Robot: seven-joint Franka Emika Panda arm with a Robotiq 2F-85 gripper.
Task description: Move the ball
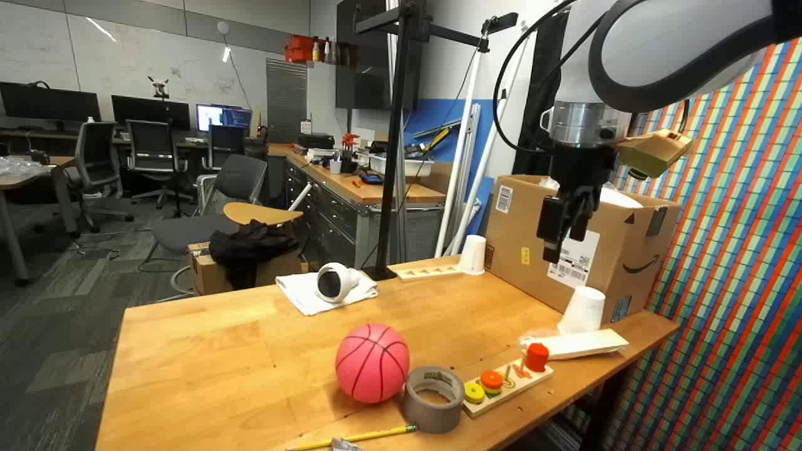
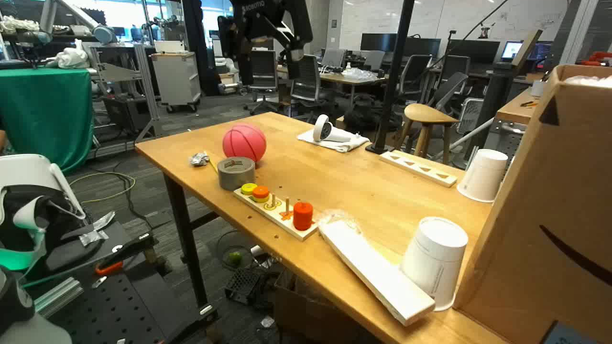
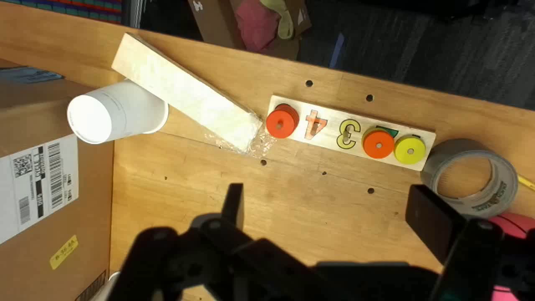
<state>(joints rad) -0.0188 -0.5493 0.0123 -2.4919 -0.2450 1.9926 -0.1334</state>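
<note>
The pink-red ball with dark seam lines rests on the wooden table in both exterior views (image 1: 373, 363) (image 2: 244, 142). In the wrist view only part of the ball (image 3: 514, 223) shows at the lower right edge, partly hidden by a gripper finger and the tape roll. My gripper is high above the table in both exterior views (image 1: 565, 241) (image 2: 269, 71), apart from the ball. In the wrist view my gripper (image 3: 330, 205) has its fingers wide apart, with bare tabletop seen between them. Nothing is held.
A grey tape roll (image 1: 433, 410) stands close beside the ball, near a pencil (image 1: 376, 434) and a peg board (image 2: 282, 215). White cups (image 2: 437, 258), a pale wooden block (image 2: 373, 267) and a cardboard box (image 1: 583, 250) are at one end. A white controller (image 1: 335, 282) lies on cloth.
</note>
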